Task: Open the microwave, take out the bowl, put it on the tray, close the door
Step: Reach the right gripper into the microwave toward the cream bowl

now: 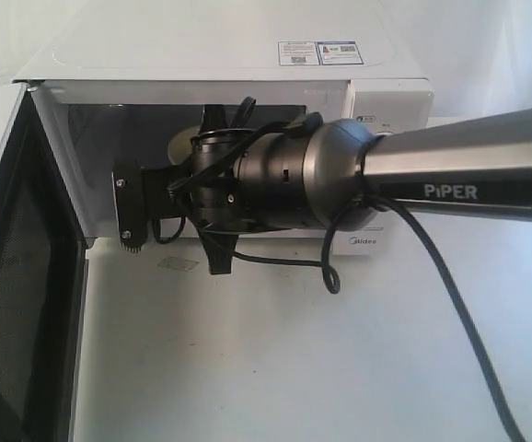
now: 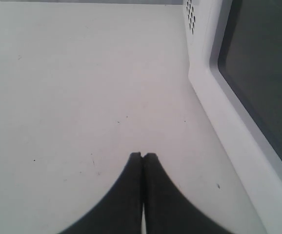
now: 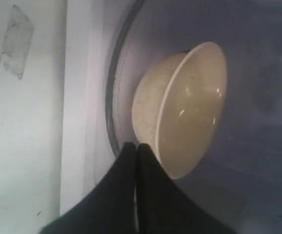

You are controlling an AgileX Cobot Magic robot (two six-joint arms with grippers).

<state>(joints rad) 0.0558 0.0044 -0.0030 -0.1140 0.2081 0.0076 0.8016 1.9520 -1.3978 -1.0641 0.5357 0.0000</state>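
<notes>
Closed right gripper (image 3: 135, 146) beside bowl (image 3: 187, 109)

**One of most things, two stickers, two grippers**

There is one microwave (image 1: 248, 55) with one door (image 1: 13, 276), and one bowl (image 3: 185, 109). Two stickers (image 1: 298, 52) sit on the microwave's top. One patch of tape (image 1: 176, 264) marks the surface (image 1: 275, 350). The outside camera shows one arm (image 1: 459, 175) and one cable (image 1: 450, 304). There are two grippers: the left gripper (image 2: 142, 155) and the right gripper (image 3: 133, 145).
</notes>
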